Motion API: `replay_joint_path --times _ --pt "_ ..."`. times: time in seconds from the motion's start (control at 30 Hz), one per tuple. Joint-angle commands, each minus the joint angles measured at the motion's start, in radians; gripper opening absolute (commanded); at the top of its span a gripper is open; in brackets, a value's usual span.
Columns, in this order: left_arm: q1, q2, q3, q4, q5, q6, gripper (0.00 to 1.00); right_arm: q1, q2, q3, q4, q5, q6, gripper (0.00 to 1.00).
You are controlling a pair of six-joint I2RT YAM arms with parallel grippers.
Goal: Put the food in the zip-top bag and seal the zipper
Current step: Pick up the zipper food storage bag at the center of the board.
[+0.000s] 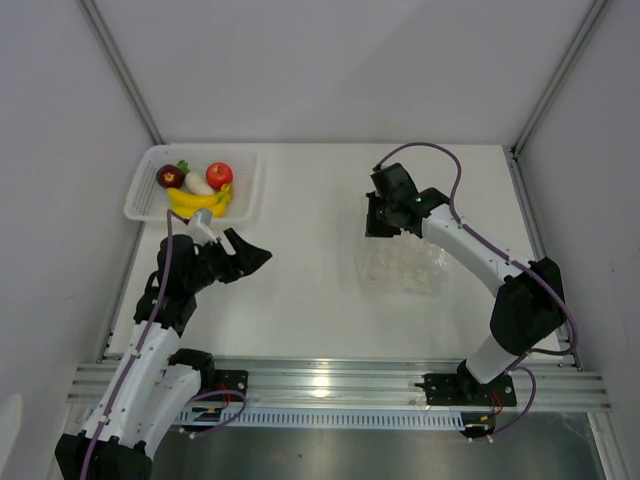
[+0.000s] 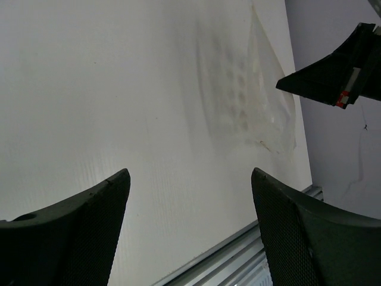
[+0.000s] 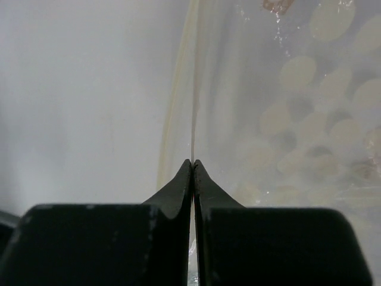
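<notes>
At the far left of the white desk (image 1: 310,300), a white mesh basket (image 1: 140,205) holds all the food: a dark purple-red round fruit (image 1: 170,176), a white radish with a green top (image 1: 198,183), a red apple (image 1: 219,175), and in front of them a yellow banana bunch (image 1: 197,202). Just in front of the basket, the left gripper (image 1: 243,252) hangs over bare desk with its fingers spread wide and nothing between them. The left wrist view shows the same thing: the two dark fingers stand far apart at the bottom of the picture, around empty white surface (image 2: 187,196). Right of centre, the clear zip-top bag (image 1: 405,268) hangs crinkled from the right gripper, well apart from the basket, and no food shows inside it. Seen from the left wrist, it is a faint, wrinkled sheet with a dotted pattern (image 2: 250,101). The right gripper (image 1: 382,215) is at the bag's far left corner. In the right wrist view its fingertips are pressed together (image 3: 193,164), pinching a thin edge of the bag, whose pale round dots fill the right half of that picture (image 3: 297,119). A narrow yellowish strip runs straight up from the pinch, but I cannot tell whether it is the zipper or just the bag's edge.
</notes>
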Motion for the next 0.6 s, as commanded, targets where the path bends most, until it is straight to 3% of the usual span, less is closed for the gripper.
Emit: replay_joint_path --times 0.0,0.33,0.57 --pt "-0.012 0.03 -0.009 0.086 0.116 -0.005 0.84 0.057 -0.078 0.024 0.038 -0.095 -0.116 0.0" --pt "-0.193 0.252 0.016 0.205 0.093 -0.043 0.86 0.169 -0.192 -0.14 0.156 -0.162 -0.133 0.0" --pt "-0.376 0.398 0.069 0.326 0.032 -0.12 0.87 0.21 -0.177 -0.152 0.159 -0.149 -0.1 0.0"
